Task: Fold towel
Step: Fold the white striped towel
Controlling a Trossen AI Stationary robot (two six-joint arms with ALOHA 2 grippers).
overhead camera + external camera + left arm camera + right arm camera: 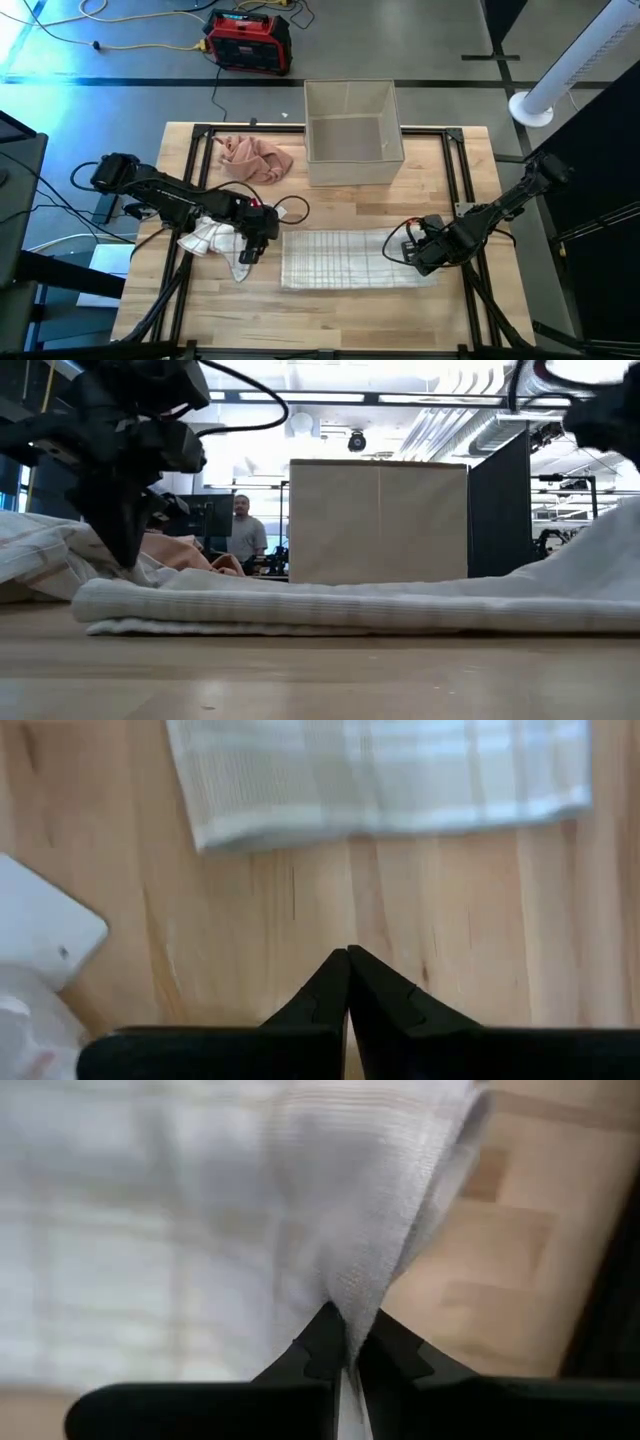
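Note:
A white towel with a faint grid (345, 258) lies as a long folded strip on the wooden table, also seen in the low view (300, 605). My right gripper (422, 250) is at the towel's right end and is shut on it (345, 1335). My left gripper (250, 252) is shut and sits over bare wood just off the towel's left end (348, 955); the towel (380, 775) lies ahead of its fingers, untouched. A second crumpled white cloth (212, 240) lies under my left arm. My right gripper pinches a bunched fold at the towel's right end (350, 1295) between its two fingers, coming slanting from the table's right. That end is raised off the wood (605, 545); the remainder of the strip lies flat on the table.
A pink cloth (255, 160) lies crumpled at the far left. An open beige box (352, 132) stands at the far middle. A black frame (195, 150) runs around the tabletop. Bare wood (330, 315) stretches along the near edge. A person (242, 530) stands in the room behind.

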